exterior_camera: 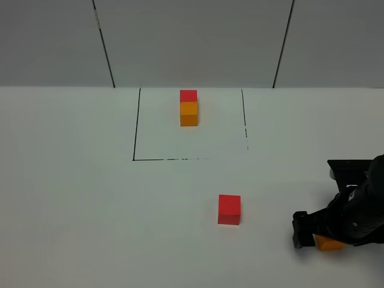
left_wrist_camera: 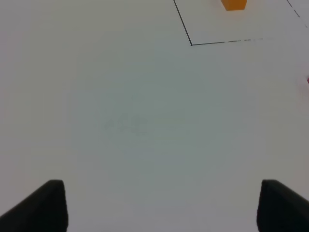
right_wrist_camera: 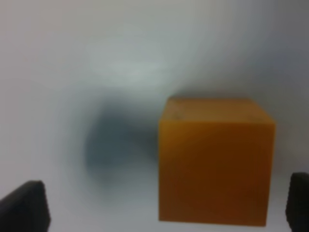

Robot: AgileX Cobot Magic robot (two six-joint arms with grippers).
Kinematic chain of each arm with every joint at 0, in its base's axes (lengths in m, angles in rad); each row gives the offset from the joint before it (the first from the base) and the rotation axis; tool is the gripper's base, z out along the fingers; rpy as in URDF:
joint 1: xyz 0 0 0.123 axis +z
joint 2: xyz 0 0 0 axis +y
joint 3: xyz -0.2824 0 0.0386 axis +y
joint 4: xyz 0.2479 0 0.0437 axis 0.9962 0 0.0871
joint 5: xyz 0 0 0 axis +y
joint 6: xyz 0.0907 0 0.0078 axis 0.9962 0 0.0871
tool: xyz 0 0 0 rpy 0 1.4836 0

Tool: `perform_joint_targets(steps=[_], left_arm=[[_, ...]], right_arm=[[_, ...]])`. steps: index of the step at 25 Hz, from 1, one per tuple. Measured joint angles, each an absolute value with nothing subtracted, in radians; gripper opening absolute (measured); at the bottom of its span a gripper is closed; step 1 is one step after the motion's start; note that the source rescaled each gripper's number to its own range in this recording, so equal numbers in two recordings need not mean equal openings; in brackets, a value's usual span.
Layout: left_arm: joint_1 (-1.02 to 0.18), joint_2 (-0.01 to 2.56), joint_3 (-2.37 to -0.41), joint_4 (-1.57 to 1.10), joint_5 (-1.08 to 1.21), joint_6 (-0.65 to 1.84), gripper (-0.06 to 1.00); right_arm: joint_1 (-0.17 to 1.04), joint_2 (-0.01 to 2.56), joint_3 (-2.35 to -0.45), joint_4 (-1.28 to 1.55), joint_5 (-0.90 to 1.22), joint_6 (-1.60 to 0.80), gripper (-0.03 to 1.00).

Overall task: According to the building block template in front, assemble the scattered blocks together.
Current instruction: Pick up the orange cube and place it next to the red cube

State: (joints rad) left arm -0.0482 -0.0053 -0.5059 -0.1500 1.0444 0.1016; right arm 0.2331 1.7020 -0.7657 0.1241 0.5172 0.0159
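Note:
The template [exterior_camera: 188, 108] is a red cube joined to an orange cube, standing at the far side of the black-outlined square. The loose red cube [exterior_camera: 229, 209] sits alone on the table, near the middle. The loose orange cube [exterior_camera: 330, 243] lies at the right, mostly hidden under my right gripper [exterior_camera: 315, 234]. In the right wrist view the orange cube [right_wrist_camera: 215, 162] stands between the spread fingertips [right_wrist_camera: 24, 205], closer to one of them and touching neither. My left gripper [left_wrist_camera: 161, 208] is open and empty over bare table. It is out of the exterior high view.
A black-outlined square [exterior_camera: 135, 159] is marked on the white table [exterior_camera: 90, 210]. Its corner [left_wrist_camera: 191, 44] and the template's orange cube [left_wrist_camera: 234, 4] show in the left wrist view. Grey wall panels stand behind the table.

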Motion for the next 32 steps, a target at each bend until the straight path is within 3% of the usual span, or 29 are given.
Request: perform_joint_targets(steps=[14, 18, 21, 23, 25, 28, 32], left_arm=[[-0.048, -0.005, -0.506, -0.15, 1.044, 0.102, 0.69], [-0.048, -0.005, -0.506, -0.15, 1.044, 0.102, 0.69], [-0.048, -0.005, -0.506, -0.15, 1.044, 0.102, 0.69], [-0.048, -0.005, -0.506, -0.15, 1.044, 0.102, 0.69], [-0.048, -0.005, -0.506, -0.15, 1.044, 0.102, 0.69], [-0.048, -0.005, -0.506, -0.15, 1.044, 0.102, 0.69], [-0.048, -0.005, -0.506, -0.15, 1.044, 0.102, 0.69]], right_arm=[[0.234, 1.815, -0.799, 0.01, 0.475, 0.097, 0.95], [0.234, 1.823, -0.807, 0.0, 0.484, 0.106, 0.9], [0.234, 1.825, -0.807, -0.011, 0.487, 0.106, 0.79], [0.233, 1.828, -0.807, -0.019, 0.488, 0.106, 0.66], [0.233, 1.83, -0.809, -0.024, 0.489, 0.106, 0.48], [0.233, 1.831, -0.81, -0.026, 0.488, 0.106, 0.1], [0.233, 1.835, -0.828, -0.018, 0.517, 0.072, 0.12]])
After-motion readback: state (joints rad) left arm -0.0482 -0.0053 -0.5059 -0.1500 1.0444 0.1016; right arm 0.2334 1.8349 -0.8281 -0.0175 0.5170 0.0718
